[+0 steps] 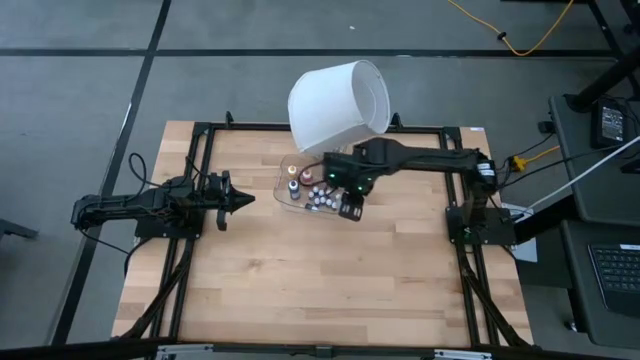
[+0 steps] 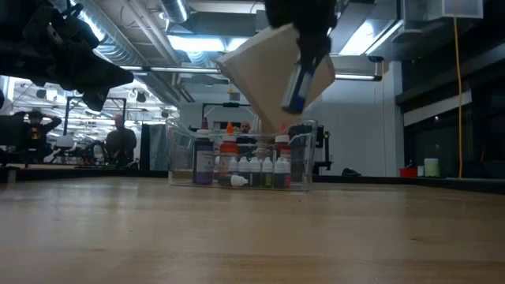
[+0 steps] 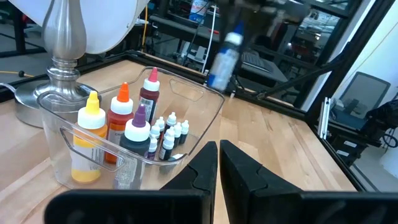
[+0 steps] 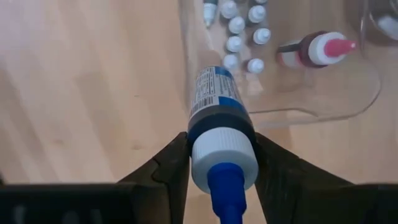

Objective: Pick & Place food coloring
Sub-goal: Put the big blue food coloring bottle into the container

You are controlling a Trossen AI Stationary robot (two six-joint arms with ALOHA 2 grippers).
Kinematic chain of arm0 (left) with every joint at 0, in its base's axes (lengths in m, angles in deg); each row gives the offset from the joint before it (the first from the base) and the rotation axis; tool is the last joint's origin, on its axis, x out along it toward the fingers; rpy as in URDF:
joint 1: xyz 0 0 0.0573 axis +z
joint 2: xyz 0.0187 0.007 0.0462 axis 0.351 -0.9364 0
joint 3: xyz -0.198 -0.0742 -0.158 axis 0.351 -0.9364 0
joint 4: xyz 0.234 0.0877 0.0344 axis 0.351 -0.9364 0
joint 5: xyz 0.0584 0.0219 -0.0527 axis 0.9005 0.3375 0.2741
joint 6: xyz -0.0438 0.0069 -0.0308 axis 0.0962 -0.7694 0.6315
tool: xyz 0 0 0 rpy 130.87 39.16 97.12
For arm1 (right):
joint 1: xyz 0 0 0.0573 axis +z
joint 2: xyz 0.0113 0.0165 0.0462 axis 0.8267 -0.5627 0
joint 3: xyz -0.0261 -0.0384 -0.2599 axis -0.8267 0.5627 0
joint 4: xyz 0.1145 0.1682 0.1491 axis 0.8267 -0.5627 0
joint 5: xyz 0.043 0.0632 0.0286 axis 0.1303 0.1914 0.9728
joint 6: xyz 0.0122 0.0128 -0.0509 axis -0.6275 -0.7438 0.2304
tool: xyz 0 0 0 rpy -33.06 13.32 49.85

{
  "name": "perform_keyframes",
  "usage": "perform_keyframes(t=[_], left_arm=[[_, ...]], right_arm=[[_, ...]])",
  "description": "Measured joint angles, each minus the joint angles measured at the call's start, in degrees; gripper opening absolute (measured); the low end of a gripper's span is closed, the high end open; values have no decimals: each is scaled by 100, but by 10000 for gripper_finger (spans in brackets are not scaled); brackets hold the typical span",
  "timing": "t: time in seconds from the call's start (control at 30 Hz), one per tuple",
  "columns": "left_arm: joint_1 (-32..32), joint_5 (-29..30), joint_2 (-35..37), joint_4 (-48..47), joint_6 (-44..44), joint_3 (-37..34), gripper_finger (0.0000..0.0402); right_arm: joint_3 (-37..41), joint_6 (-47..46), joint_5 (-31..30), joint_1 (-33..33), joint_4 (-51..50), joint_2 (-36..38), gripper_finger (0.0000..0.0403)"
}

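My right gripper (image 1: 347, 201) is shut on a blue food coloring bottle (image 2: 297, 88) with a white collar and blue tip, in the air just past the near right corner of the clear tray (image 1: 286, 181). In the tray stand bigger bottles with yellow, orange, purple and pink caps (image 3: 123, 115) and several tiny white-capped ones (image 4: 239, 28). They rest on their bases; one tiny bottle (image 2: 237, 181) lies on its side. My left gripper (image 1: 240, 198) is shut and hovers left of the tray, touching nothing. My right gripper pinches the blue bottle at its cap end, one finger (image 4: 171, 165) on each side of the white collar (image 4: 224, 155). The fingers come from above, slanting down. The bottle is lifted clear and hangs tilted below them, its body (image 4: 217, 102) pointing toward the table and the tray.
A lamp with a big white shade (image 1: 340, 95) and a metal base (image 3: 62, 43) stands at the tray's far side, tilted over it. Bare wood table (image 1: 300, 280) spreads near and to both sides. People show in the room behind (image 2: 118, 142).
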Motion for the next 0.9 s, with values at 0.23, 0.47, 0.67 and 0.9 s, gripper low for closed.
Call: perform_keyframes(t=[0.23, 0.47, 0.67, 0.9], left_arm=[[0, 0, 0, 0, 1, 0, 15], [0, 0, 0, 0, 1, 1, 15], [0, 0, 0, 0, 1, 0, 15], [0, 0, 0, 0, 1, 1, 15]], right_arm=[[-14, 789, -177, -246, -12, -440, 151], [-16, 1186, -342, -353, -16, -585, 152], [-16, 1458, -345, -362, -14, -826, 153], [-16, 1635, -343, -365, -19, -1124, 153]])
